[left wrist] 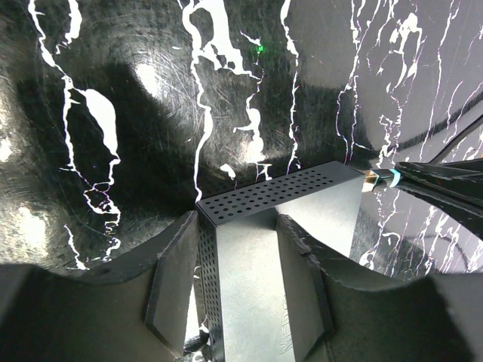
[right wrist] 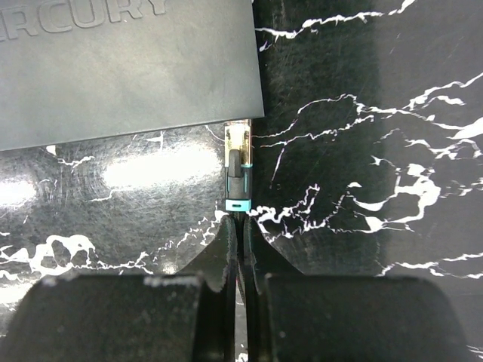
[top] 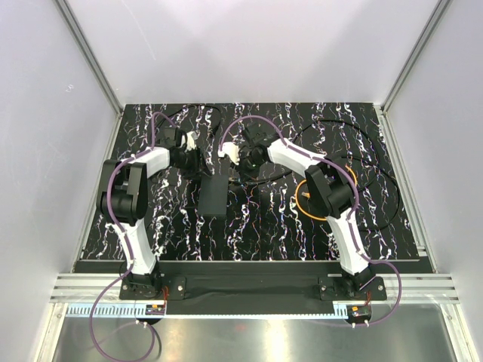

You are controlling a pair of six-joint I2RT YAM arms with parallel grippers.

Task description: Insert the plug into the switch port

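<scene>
The switch [left wrist: 249, 264] is a flat matte-black box with perforated narrow edges, lying mid-table [top: 213, 197]. My left gripper [left wrist: 238, 222] straddles it, jaws open, with a sliver of gap between the left pad [left wrist: 175, 279] and the box's side. My right gripper [right wrist: 240, 222] is shut on the cable just behind the plug [right wrist: 238, 170], a clear tip with a teal boot. The plug's tip meets the edge of the switch [right wrist: 128, 68] near its corner, also seen in the left wrist view [left wrist: 375, 178]. The port itself does not show.
The orange cable [top: 306, 202] loops on the marbled black table [top: 264, 226] beside the right arm. Thin black cables [top: 377, 181] trail across the right and far side. White walls and aluminium rails enclose the table.
</scene>
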